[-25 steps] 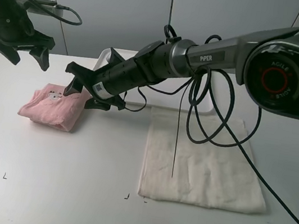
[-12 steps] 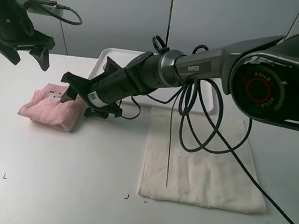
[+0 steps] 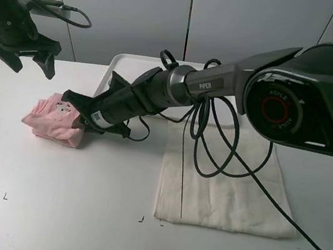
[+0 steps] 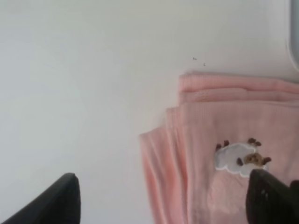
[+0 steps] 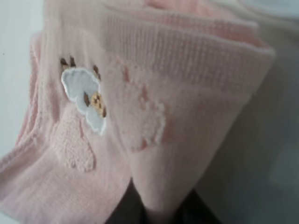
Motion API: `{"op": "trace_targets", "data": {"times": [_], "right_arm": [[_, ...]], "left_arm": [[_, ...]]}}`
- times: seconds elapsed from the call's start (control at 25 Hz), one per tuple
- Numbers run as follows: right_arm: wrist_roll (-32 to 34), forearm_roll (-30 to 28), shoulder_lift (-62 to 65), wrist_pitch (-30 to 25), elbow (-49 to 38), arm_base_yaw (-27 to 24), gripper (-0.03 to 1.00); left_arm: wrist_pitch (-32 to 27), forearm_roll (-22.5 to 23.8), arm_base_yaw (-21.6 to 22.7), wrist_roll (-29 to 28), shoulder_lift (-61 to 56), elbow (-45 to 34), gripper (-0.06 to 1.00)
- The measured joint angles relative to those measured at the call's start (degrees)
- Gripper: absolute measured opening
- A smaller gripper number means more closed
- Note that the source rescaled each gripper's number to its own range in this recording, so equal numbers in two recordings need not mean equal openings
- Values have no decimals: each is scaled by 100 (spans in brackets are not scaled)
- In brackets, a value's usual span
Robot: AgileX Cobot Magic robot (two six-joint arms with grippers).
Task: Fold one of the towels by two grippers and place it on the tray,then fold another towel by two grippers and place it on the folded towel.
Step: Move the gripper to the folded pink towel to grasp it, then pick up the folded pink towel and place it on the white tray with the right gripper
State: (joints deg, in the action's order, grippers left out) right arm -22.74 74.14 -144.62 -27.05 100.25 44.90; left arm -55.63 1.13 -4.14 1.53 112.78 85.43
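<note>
1. Pink towel (image 3: pixel 50 120) lay folded on the left of the table (image 3: pixel 74 224), off the tray (image 3: pixel 118 63), white patch (image 5: pixel 86 100) facing up.
2. Right gripper (image 3: pixel 75 112) reached across the middle, clamped on the pink towel's right edge.
3. Left gripper (image 3: pixel 33 68) hung above the table's back left, jaws spread wide, holding nothing.
4. White towel (image 3: pixel 226 185) lay flat on the right, cables (image 3: pixel 214 145) hanging over it.
5. Tray sat at the back, partly hidden by the right arm.

Tbl (image 3: pixel 81 181): pink towel (image 3: pixel 49 122), cream towel (image 3: pixel 225 191), prob. tray (image 3: pixel 126 59).
</note>
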Motion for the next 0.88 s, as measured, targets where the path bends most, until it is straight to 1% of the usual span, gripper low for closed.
{"op": "trace_targets", "data": {"times": [0.32,0.44,0.56,0.72,0.88], "right_arm": [[-485,7,286,-96,106,3,7],[-583,-16,457,-96,228,-134,7],[-596,-41,550,-96,270,-500,7],[-575,-239,559,-96,270,-1187,7],[-532,-319,559,-81,270,-1866,7]], "left_arm": [[-11,0,0,0,0,0,91],[-38,-17,0,0,0,0,91],[-49,-44,0,0,0,0,91],[-72,-113,0,0,0,0,91],[-93,-113,0,0,0,0,91]]}}
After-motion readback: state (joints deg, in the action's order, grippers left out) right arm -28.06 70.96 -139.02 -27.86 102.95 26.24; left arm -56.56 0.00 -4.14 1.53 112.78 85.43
